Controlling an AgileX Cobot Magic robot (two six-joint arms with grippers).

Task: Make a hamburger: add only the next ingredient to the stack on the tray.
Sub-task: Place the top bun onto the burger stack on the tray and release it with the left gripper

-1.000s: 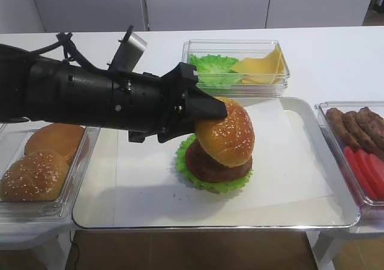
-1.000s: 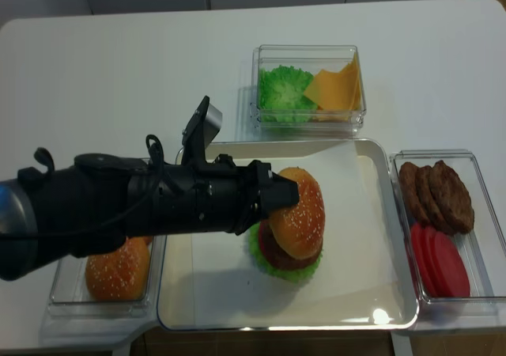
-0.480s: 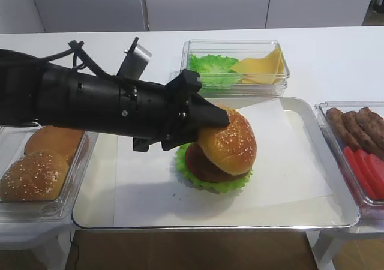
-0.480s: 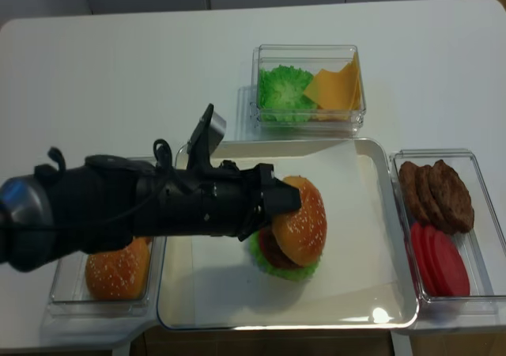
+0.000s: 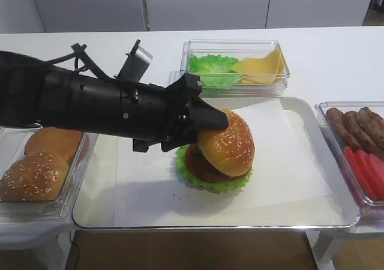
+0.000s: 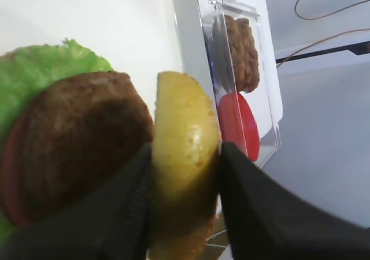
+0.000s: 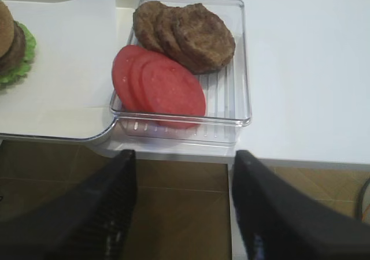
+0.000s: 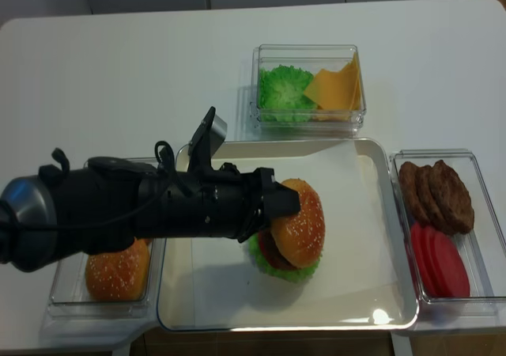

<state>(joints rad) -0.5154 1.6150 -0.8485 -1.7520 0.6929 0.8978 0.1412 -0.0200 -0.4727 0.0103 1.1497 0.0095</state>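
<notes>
The white tabletop point(image 8: 118, 63) is carrying everything, and the overhead view is showing its whole spread. The silver tray point(image 5: 336, 180) is lying in the middle, lined with white paper point(image 5: 150, 186). The left arm point(image 5: 72, 102) is reaching in from the left across the tray's far-left part.

Left of the tray, a clear tub point(image 5: 66, 204) is holding spare buns point(image 5: 33, 174); at the far side another tub point(image 5: 276, 84) is holding lettuce and cheese; on the right a third tub point(image 7: 240, 92) is holding brown patties point(image 7: 191, 34) and tomato slices point(image 7: 162, 86), which the right wrist view is showing most clearly.

The stack point(image 5: 210, 174) of lettuce, tomato and patty is sitting near the tray's middle. The sesame bun top point(image 5: 231, 144) is tilting against it, its right edge low over the patty. The left wrist view is showing the grip: the left gripper point(image 6: 185, 173) is clamping the bun top point(image 6: 185, 150) edgewise between its jaws, just beside the patty point(image 6: 81, 138).

The right gripper point(image 7: 182, 208) is appearing only in its own wrist view, hanging off the tabletop's near edge by the right tub, jaws spread wide and holding nothing.
</notes>
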